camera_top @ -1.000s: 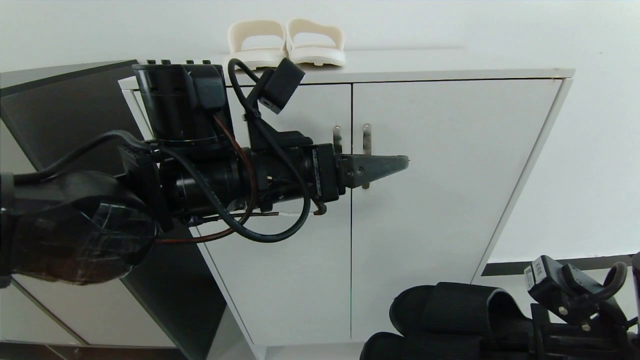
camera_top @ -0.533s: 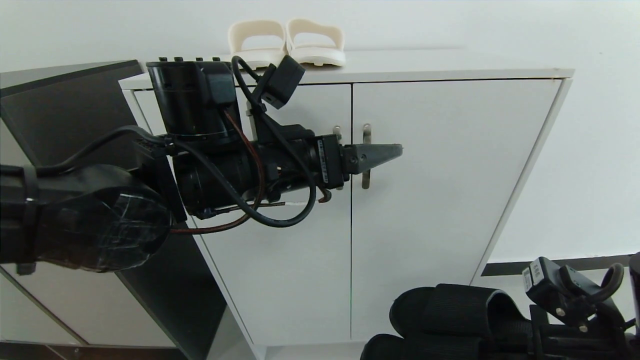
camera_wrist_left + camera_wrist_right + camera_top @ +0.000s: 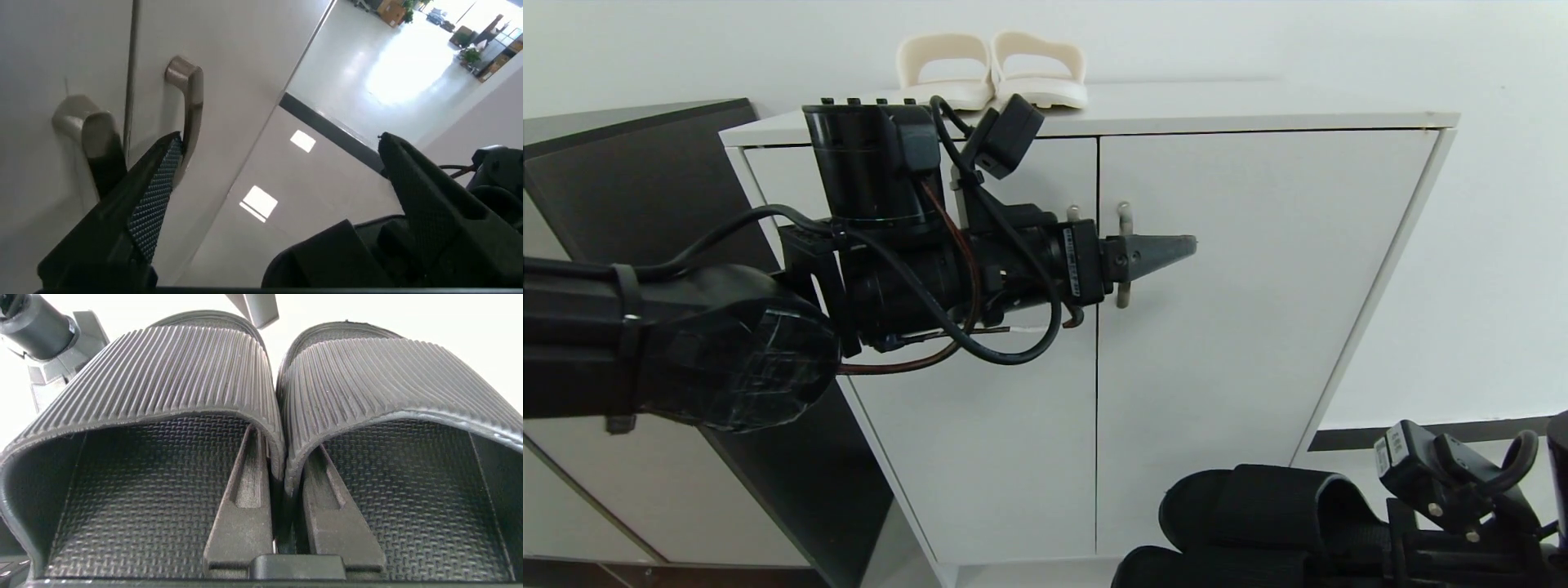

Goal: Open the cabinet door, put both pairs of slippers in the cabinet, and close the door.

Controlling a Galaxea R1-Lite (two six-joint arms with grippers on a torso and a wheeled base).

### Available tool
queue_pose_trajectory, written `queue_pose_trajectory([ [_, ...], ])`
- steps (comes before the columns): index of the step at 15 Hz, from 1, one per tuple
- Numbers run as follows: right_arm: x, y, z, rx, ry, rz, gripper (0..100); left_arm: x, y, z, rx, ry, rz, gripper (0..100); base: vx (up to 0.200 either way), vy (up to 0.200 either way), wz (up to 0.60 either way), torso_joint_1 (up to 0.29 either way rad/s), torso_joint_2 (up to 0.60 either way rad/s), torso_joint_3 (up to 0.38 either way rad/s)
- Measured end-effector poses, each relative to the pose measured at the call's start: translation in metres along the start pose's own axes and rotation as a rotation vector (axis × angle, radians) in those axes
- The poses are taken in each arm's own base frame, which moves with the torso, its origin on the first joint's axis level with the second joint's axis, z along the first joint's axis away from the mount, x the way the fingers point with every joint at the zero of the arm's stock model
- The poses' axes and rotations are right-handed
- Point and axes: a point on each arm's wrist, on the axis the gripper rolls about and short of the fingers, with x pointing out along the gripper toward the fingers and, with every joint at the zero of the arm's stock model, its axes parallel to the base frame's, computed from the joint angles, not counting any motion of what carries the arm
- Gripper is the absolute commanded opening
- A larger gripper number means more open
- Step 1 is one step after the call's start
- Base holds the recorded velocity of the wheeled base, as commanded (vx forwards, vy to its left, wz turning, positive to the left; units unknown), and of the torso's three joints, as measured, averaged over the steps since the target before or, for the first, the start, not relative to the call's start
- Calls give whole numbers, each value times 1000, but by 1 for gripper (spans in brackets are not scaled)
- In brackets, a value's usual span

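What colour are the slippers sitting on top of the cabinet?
Cream slippers, plain with no pattern; the head view shows them best.

A plain white wall [image 3: 1380, 41] fills the back, with a dark skirting strip [image 3: 1347, 438] along its foot. On the left stands a dark panel [image 3: 629, 163]. The pale floor [image 3: 343, 171] is glossy — square patches of light [image 3: 260, 202] reflect on it.

Head cam: mid range, angled down, faces cabinet [image 3: 1241, 327] front. Left wrist cam: close on door handles [image 3: 188, 94], facing the doors; same handles [image 3: 1123, 214] in head view. Right wrist cam: very close on black slippers [image 3: 196, 384]; these slippers [image 3: 1258, 506] sit at head view's lower edge.
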Motion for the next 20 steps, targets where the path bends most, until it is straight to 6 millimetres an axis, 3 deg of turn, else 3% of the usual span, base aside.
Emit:
queue_pose_trajectory([
  [6, 0, 0, 0, 0, 1, 0, 0, 6, 1, -3, -2, 9, -5, 100, 0, 0, 0, 0, 0, 0],
  [7, 0, 0, 0, 1, 2, 0, 0, 7, 1, -3, -2, 9, -6, 0, 0, 0, 0, 0, 0, 0],
  [13, 0, 1, -7, -18, 25, 24, 0, 5, 0, -9, -6, 26, -5, 0, 0, 0, 0, 0, 0, 0],
  [20, -2, 3, -21, -77, 55, 92, 0, -25, -25, -20, -11, 63, -36, 0, 0, 0, 0, 0, 0, 0],
])
